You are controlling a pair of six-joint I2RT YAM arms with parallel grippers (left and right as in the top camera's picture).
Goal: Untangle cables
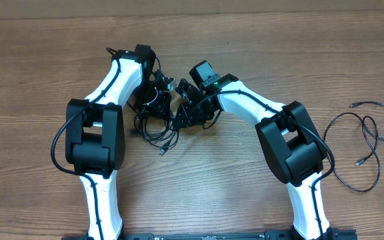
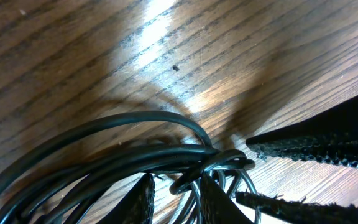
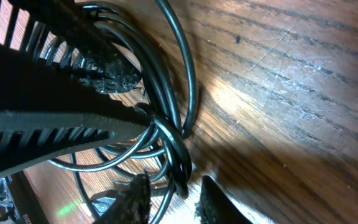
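Wooden table (image 1: 32,67), seen from above. The left arm (image 1: 95,133) reaches from the near edge up and in toward the middle. The left gripper (image 1: 160,95) sits low over the far side of the tangle of cables (image 1: 153,130). The tangle is a knot of thin black cords at table centre, a little left of the midline, with one plug end trailing out on its near side. Left wrist camera: the two fingertips (image 2: 143,200) stand narrow, with a small loop of cord in the gap between them and several strands sweeping off to the left. The right gripper (image 1: 187,110) is just beside the left one, on the right of the same knot. The right arm (image 1: 292,143) comes in from the near right. Right wrist camera: its fingertips (image 3: 132,202) are also narrow, with a bunch of cords running down through the gap. Both views are tight and dark, so for neither gripper can I tell whether the cords are truly pinched or only lie between the fingers. Well apart, toward the right edge of the table, lies a loose cable (image 1: 377,143), looped in a rough figure eight and touching neither arm.
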